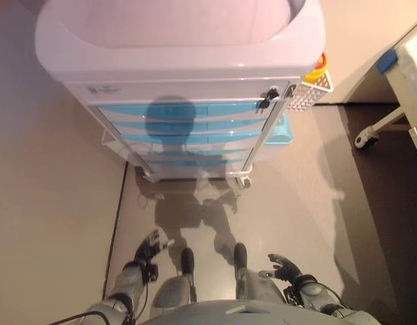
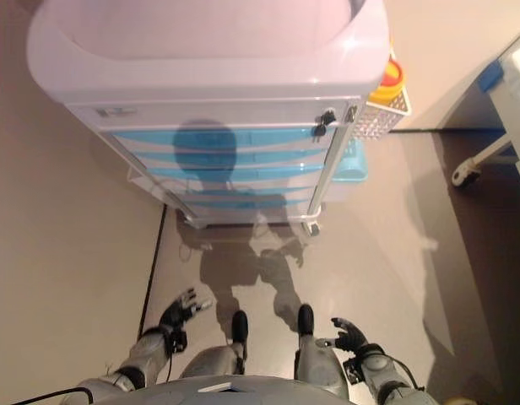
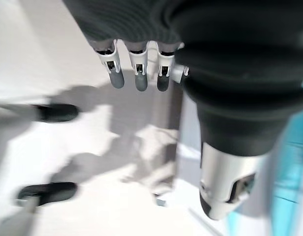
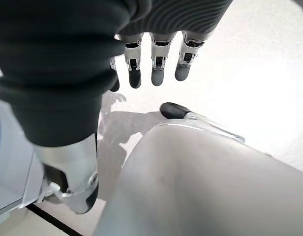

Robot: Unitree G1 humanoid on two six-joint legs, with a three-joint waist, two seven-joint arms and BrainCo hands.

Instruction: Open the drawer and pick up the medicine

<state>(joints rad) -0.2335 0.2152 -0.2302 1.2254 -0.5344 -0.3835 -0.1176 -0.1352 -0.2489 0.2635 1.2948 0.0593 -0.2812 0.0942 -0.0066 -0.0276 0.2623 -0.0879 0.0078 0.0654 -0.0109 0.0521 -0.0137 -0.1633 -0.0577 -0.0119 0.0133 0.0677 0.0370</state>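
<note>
Blue drawers (image 1: 188, 125) sit closed in the white cart (image 1: 181, 47), well ahead of both hands. Left hand (image 1: 149, 249) and right hand (image 1: 284, 267) hang low, fingers relaxed, holding nothing. No medicine shows.

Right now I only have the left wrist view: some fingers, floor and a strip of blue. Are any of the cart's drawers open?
Observer: No. In the head views all the blue drawers on the cart look shut.
Operator: Where is the right hand?
Observer: The right hand hangs low on the robot's right. Its fingers are relaxed and hold nothing, and it is well short of the cart.
Operator: Anything on the side of the cart that I should mind?
Observer: A white mesh basket hangs on the cart's right side, with a yellow and red thing in it. I can see no medicine anywhere.
</note>
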